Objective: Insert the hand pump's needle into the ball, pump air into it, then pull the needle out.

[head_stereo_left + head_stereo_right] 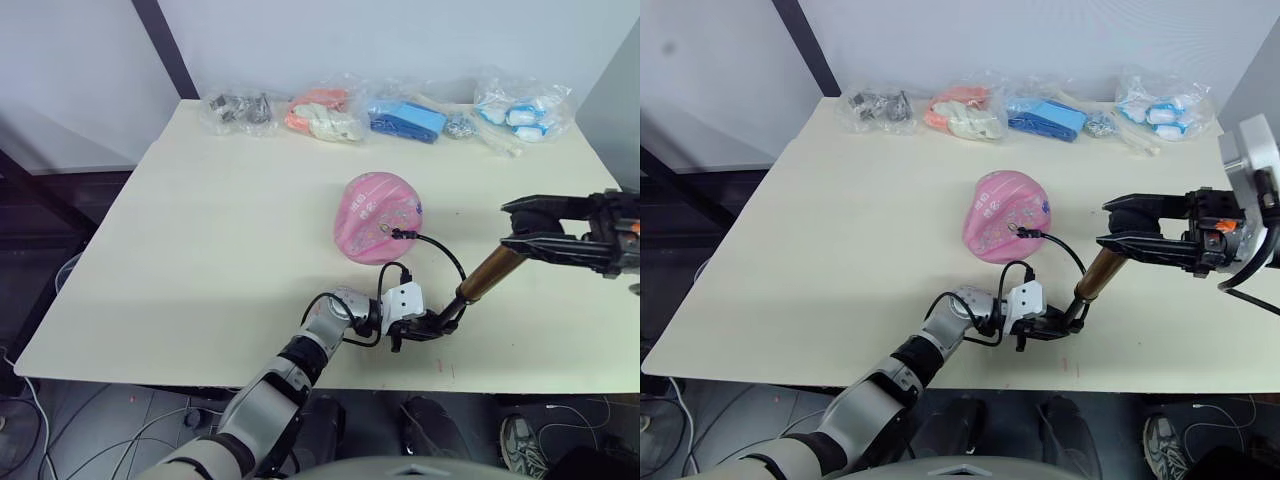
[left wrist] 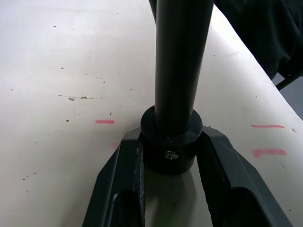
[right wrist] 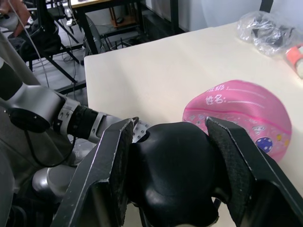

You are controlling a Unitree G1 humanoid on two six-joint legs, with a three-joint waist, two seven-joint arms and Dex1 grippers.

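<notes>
Lying dented near the middle of the bench [image 1: 200,250], the ball [image 1: 378,217] sags on one side, its printed face turned toward the robot. The needle [image 1: 396,234] sits at the ball's near side, its small black fitting touching the rubber; whether the pin is pushed in I cannot tell. From it the hose [image 1: 445,250] curves over the bench to the low end of the pump [image 1: 490,275], which stands tilted between the two grippers, well clear of the ball.

The left gripper [image 1: 425,327] is down at the near edge of the bench, its fingers closed on the pump's black bottom cap; in the left wrist view the cap [image 2: 170,144] sits snug between the two fingers [image 2: 222,170] with the barrel rising from it. The right gripper [image 1: 1130,230] reaches in from the right, its fingers partly spread and clamped on the pump's black handle [image 3: 173,170], one finger on each side.

Nothing lies between the ball and the pump but the hose. Along the far edge of the bench a row of plastic bags [image 1: 330,112] holds small items: dark pieces, orange and white ones, a blue one [image 1: 408,120], and blue-and-white ones [image 1: 520,110] at the right end, all well apart from the ball.
</notes>
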